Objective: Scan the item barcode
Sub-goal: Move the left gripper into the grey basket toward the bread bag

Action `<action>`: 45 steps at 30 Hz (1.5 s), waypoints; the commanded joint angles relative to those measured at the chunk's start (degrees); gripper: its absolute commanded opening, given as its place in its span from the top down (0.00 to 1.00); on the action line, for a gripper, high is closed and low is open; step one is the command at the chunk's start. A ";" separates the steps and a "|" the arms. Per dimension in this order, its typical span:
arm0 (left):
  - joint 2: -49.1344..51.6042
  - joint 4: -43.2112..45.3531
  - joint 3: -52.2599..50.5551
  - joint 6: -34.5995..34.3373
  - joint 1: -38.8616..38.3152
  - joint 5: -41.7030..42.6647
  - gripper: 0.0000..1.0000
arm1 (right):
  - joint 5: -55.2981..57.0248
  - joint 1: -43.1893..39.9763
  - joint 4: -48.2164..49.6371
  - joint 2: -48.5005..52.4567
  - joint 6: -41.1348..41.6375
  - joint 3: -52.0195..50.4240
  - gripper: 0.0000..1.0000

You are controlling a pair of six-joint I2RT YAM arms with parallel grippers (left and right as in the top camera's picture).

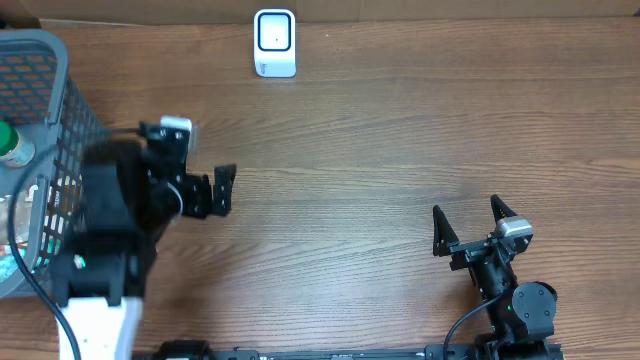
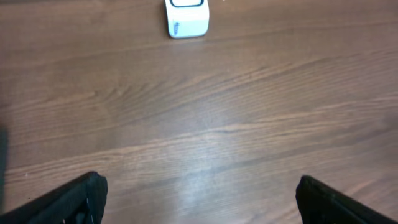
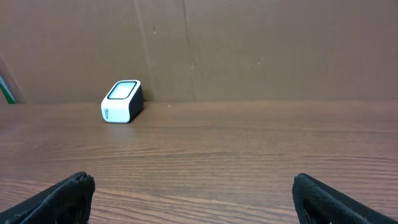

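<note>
Plainly nothing is picked yet: my left gripper [image 1: 222, 190], near the basket [image 1: 85, 125], and my right gripper [image 1: 466, 208] both gape empty, barcode scanner [image 1: 274, 42] waiting

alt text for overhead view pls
A white barcode scanner stands at the far edge of a wooden table. A grey mesh basket sits at the left beside the open left gripper; the open right gripper is near right, empty.

Wooden table [image 1: 400, 130], white scanner [image 1: 274, 42] at far edge, grey basket [image 1: 80, 120] left
</note>
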 commanded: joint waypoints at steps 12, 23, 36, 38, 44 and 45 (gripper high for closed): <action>15.69 -12.72 18.12 -0.74 0.04 6.54 0.00 | -0.17 -0.07 0.26 -0.61 -0.26 -0.59 0.00; 21.33 -18.88 36.09 -10.14 8.46 -1.77 0.01 | -0.17 -0.07 0.26 -0.61 -0.26 -0.59 0.00; 23.21 -24.72 47.71 -21.03 29.27 -4.15 0.01 | -0.17 -0.07 0.26 -0.61 -0.26 -0.59 0.00; 23.71 -25.64 47.71 -23.19 31.69 -6.40 0.00 | -0.17 -0.07 0.26 -0.61 -0.26 -0.59 0.00; 25.16 -26.10 47.71 -27.80 36.22 -10.95 0.01 | -0.17 -0.07 0.26 -0.61 -0.26 -0.59 0.00; 25.53 -26.34 47.71 -27.98 36.92 -11.65 0.00 | -0.17 -0.07 0.26 -0.61 -0.26 -0.59 0.00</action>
